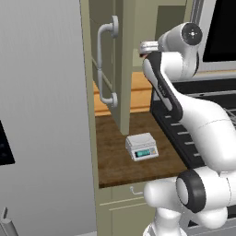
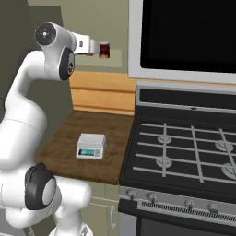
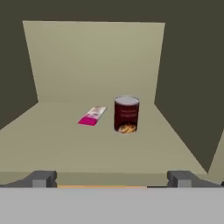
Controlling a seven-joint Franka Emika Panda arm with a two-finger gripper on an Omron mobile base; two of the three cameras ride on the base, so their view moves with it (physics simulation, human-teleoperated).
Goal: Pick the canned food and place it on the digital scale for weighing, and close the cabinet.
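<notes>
The canned food [image 3: 127,114], dark red with a silvery top, stands upright on the shelf inside the cabinet [image 3: 92,57], a short way ahead of my gripper [image 3: 113,179]. My fingertips [image 3: 43,178] are spread wide and hold nothing. In the right base view the can [image 2: 104,50] sits just beyond the gripper [image 2: 96,50] at the cabinet opening. The cabinet door [image 1: 120,69] with its curved grey handle [image 1: 106,64] stands swung open to the left of the arm. The digital scale [image 1: 142,146] [image 2: 91,145] rests on the wooden counter [image 1: 115,156] below, with a bare platform.
A pink packet [image 3: 92,116] lies flat on the shelf left of the can. A black stove [image 2: 184,147] borders the counter on the right, with a microwave [image 2: 184,32] above it. A grey appliance wall [image 1: 41,115] stands left of the counter.
</notes>
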